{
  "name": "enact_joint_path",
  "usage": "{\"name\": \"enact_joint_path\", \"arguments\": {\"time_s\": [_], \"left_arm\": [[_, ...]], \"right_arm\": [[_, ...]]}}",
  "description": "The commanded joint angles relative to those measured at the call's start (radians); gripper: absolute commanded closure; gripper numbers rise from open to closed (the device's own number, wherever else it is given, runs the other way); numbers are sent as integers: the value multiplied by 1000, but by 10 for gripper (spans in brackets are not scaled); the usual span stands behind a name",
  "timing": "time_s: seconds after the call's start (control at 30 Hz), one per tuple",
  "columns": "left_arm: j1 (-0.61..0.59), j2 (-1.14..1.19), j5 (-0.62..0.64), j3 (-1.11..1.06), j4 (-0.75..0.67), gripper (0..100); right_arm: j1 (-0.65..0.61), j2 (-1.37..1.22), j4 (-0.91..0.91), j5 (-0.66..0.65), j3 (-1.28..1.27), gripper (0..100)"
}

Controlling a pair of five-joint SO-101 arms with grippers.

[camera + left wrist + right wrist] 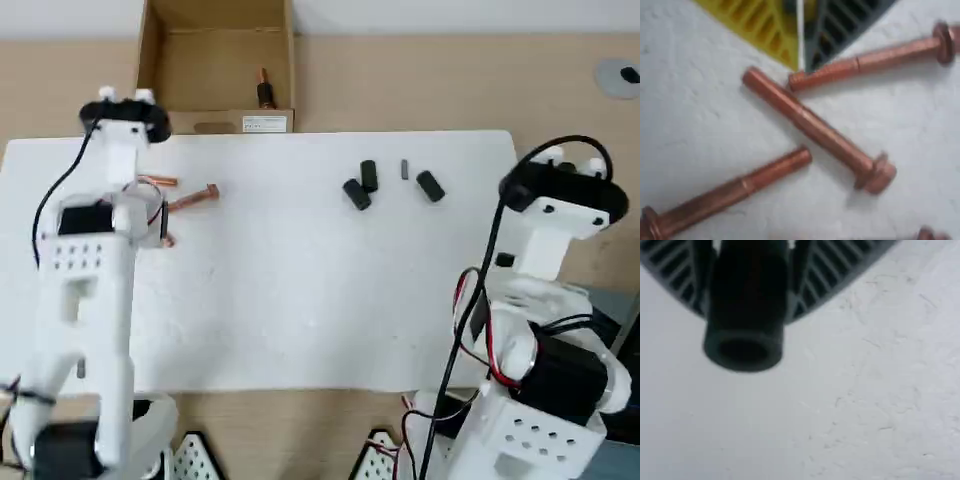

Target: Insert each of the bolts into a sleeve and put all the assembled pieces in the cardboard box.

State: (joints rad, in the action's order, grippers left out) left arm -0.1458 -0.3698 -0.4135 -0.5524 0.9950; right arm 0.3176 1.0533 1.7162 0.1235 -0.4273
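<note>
right end effector is clenched on a sleeve, bore exposed. left end effector hangs over loose bolts on the desk; i cannot tell its state. a pinch near the tip could let a bolt swing and miss the bore.

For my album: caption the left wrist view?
Copper bolts lie loose on the white mat below the left gripper.
</note>
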Motion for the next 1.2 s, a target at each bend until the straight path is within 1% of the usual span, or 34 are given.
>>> {"name": "enact_joint_path", "arguments": {"time_s": [0.0, 0.07, 0.17, 0.33, 0.6, 0.67, 0.83, 1.03, 1.17], "left_arm": [[11, 87, -129, 138, 9, 993], [32, 134, -180, 190, 44, 977], [64, 213, -221, 284, 137, 929], [107, 383, -307, 491, 288, 922], [115, 687, -427, 847, 453, 922], [115, 753, -446, 930, 476, 920], [110, 903, -483, 1112, 516, 871], [117, 1052, -493, 1286, 568, 872], [117, 1138, -511, 1363, 566, 872]], "right_arm": [[35, 13, -21, 6, -1, 989], [45, 13, -20, 6, -1, 989], [48, 13, -20, 6, -1, 989], [48, 13, -21, 8, -12, 989], [48, 13, -26, 8, -39, 989], [48, 13, -26, 8, -39, 989], [48, 13, -26, 8, -42, 989], [48, 13, -26, 8, -42, 989], [48, 13, -26, 8, -42, 989]]}}
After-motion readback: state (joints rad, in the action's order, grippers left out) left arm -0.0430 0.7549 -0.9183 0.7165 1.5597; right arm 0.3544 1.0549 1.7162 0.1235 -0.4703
